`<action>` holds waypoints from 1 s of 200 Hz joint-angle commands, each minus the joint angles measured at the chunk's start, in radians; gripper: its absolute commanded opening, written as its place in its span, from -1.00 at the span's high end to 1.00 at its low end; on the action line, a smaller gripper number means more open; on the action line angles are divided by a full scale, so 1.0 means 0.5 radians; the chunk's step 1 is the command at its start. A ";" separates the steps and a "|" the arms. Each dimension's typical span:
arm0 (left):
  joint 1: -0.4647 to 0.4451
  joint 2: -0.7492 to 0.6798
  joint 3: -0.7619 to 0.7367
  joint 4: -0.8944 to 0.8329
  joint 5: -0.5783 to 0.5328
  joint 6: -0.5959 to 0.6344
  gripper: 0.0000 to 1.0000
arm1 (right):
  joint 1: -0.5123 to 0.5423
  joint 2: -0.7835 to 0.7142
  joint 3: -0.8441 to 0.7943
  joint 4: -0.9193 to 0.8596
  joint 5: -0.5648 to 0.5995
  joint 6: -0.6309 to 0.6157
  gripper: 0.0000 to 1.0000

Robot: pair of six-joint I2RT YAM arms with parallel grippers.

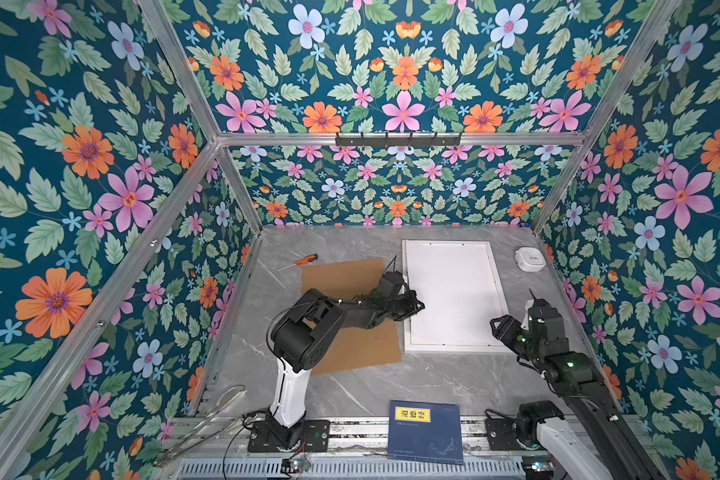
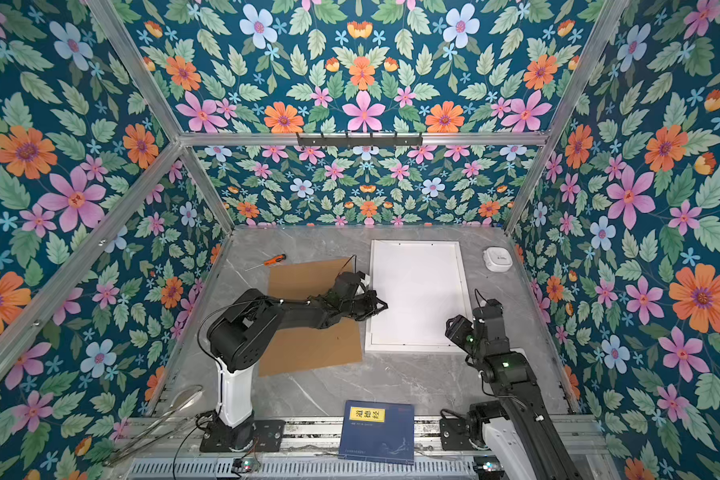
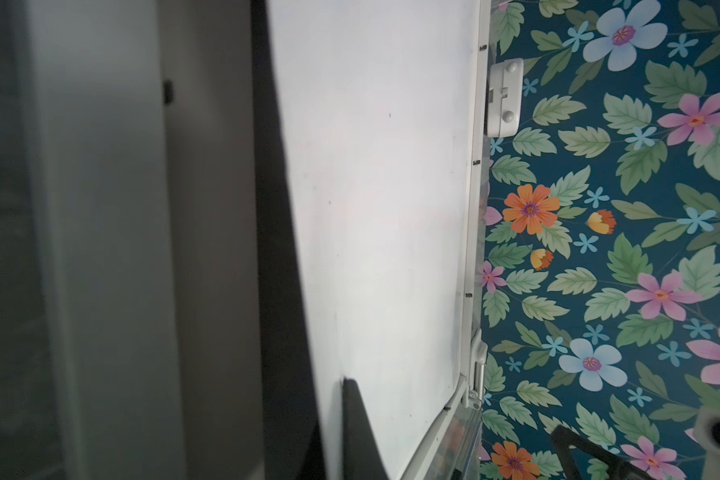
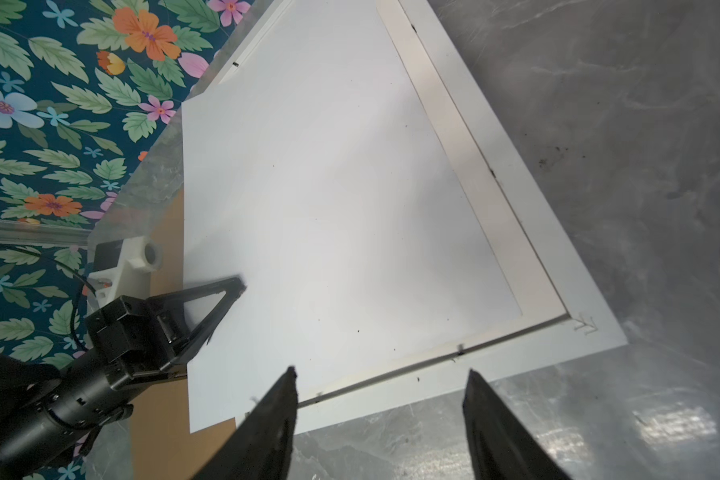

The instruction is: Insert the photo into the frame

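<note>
Photo (image 4: 341, 208) blank side up, lying askew over the frame (image 4: 553, 249) at the upper right of the table (image 1: 391, 382) in both top views. Left edge and lower-left corner held raised at the frame's left rail; strip of bare recess showing along the right. Left gripper (image 4: 235, 286) clamped on the photo's left edge. Right gripper (image 4: 381, 374) jaws apart, empty, poised above the frame's near rail. Step in hand, by judgement: seating the sheet in the recess. Best done sliding it rightward, low and flat, squaring it to the rails, right gripper steadying the near edge; release only with all four edges inside. Risk: corner catching on a rail, sheet buckling. Room: open table below the frame; white device (image 1: 530, 258) near its upper right corner; screwdriver (image 1: 306, 261) and blue book (image 1: 427, 432) well apart.
</note>
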 commanded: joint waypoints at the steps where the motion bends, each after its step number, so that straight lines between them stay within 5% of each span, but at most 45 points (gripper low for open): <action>1: -0.004 -0.009 0.013 0.071 0.015 -0.008 1.00 | -0.025 0.003 0.012 -0.014 -0.019 -0.023 -0.29; 200: -0.028 0.083 0.229 -0.099 0.042 0.125 1.00 | -0.109 0.072 0.058 0.055 -0.097 -0.020 -0.33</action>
